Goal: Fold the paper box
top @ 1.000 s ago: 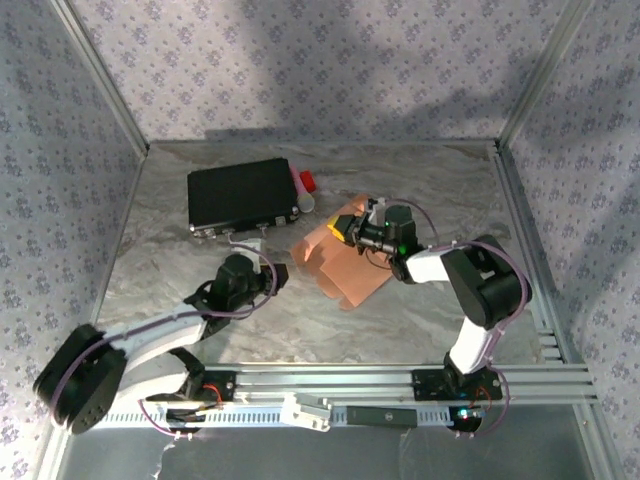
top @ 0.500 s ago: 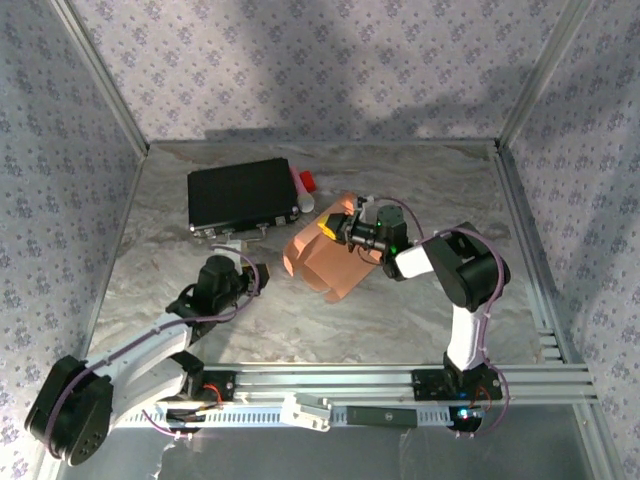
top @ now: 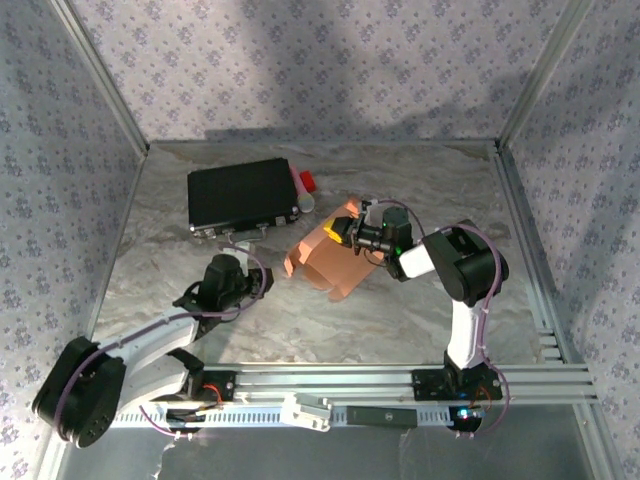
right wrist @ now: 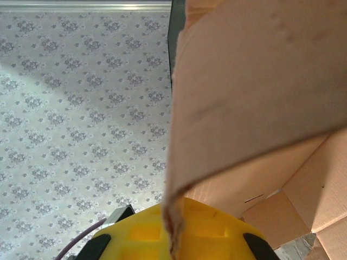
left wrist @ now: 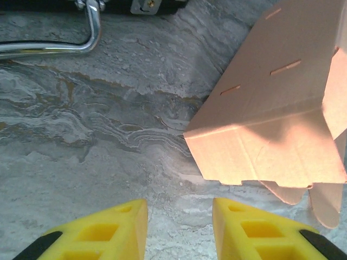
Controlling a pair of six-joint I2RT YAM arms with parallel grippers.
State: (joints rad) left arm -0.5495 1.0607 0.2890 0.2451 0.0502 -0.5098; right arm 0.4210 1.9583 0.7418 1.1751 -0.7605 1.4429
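The salmon-orange paper box (top: 322,264) is partly folded and stands tilted on the table's middle, one panel raised. My right gripper (top: 339,229) is at its far upper edge, shut on a flap. In the right wrist view the cardboard edge (right wrist: 172,227) runs pinched between the yellow fingers (right wrist: 217,233), and the box panel (right wrist: 260,81) rises above them. My left gripper (top: 265,281) is open just left of the box, apart from it. In the left wrist view its yellow fingertips (left wrist: 122,225) hover over bare table, and the box's corner (left wrist: 271,130) lies ahead to the right.
A black flat case (top: 243,195) lies at the back left, its metal handle (left wrist: 65,46) facing the left gripper. A red object (top: 306,180) and a pale one (top: 306,201) sit by the case's right end. Patterned walls enclose the marbled table (top: 420,320).
The right gripper eased down a little, still holding the box's panel. The left gripper drew back slightly and returned beside the box, still open.
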